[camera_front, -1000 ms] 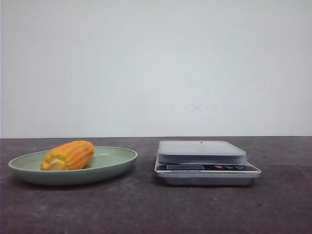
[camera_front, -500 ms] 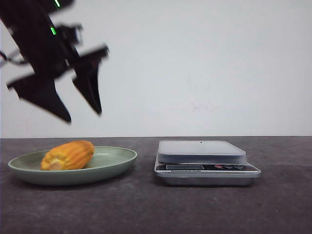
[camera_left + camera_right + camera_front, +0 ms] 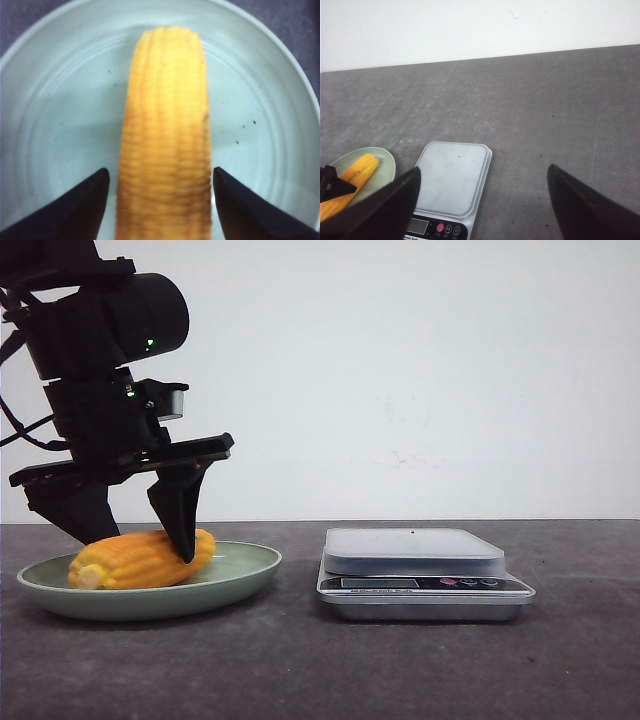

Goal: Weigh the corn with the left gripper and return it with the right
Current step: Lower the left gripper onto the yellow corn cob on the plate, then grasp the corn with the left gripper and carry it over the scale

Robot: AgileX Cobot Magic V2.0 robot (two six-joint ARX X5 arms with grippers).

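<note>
The dark gray tabletop (image 3: 400,670) held everything. The black left arm (image 3: 100,350) came down from the upper left, bent over the plate, with small green lights on its body. The left gripper (image 3: 135,540) pointed down at the plate with its fingers (image 3: 180,515) spread apart, one on each side of the corn (image 3: 140,558). In the left wrist view, a thin gap showed between each finger and the corn, so the gripper was around it but not pinching it. The pale green plate (image 3: 240,570) sat on the left part of the tabletop, and the corn lay on its side in the plate. The silver scale (image 3: 420,575) stood to the right of the plate, near but not touching. The right gripper (image 3: 485,200) hung high above the tabletop, looking down on the scale, with its fingers (image 3: 580,210) spread wide and holding nothing.
</note>
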